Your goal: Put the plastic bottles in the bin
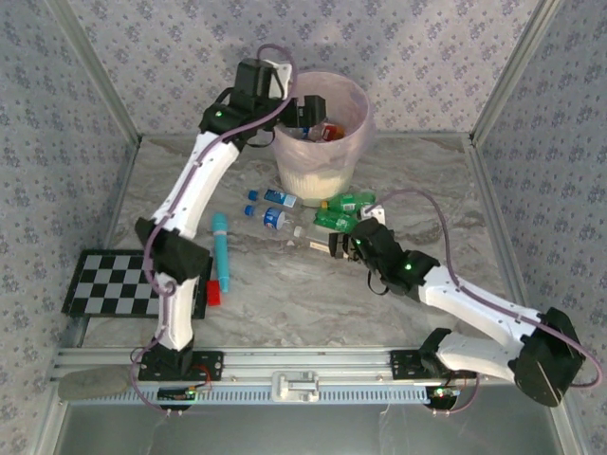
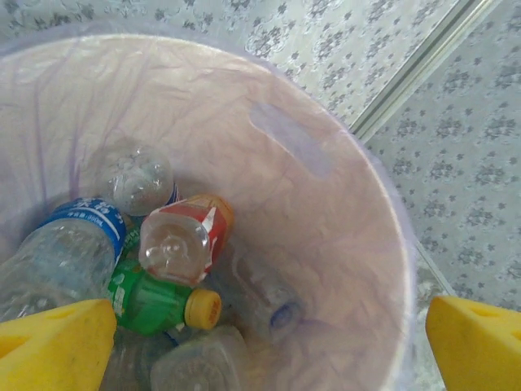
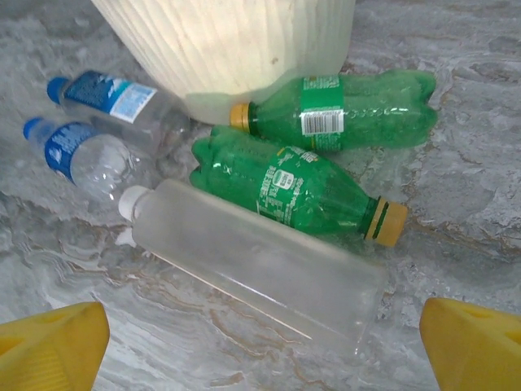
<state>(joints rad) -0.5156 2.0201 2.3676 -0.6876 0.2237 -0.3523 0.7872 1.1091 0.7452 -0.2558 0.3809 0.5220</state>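
Lab booth: calibration checkerboard (image 1: 114, 282), aluminium rail (image 1: 303, 365)

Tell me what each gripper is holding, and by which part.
Nothing. The left gripper hangs open over the bin; the right gripper is open by the clear bottle.

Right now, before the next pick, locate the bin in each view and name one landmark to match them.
Top external: the bin stands far centre, mouth up.
Left wrist: the bin's pink-lined inside wall, seen from above, with bottles at the bottom.
Right wrist: the bin's cream wall at top centre.
Landmark: the green bottle by its base, top external and right wrist.
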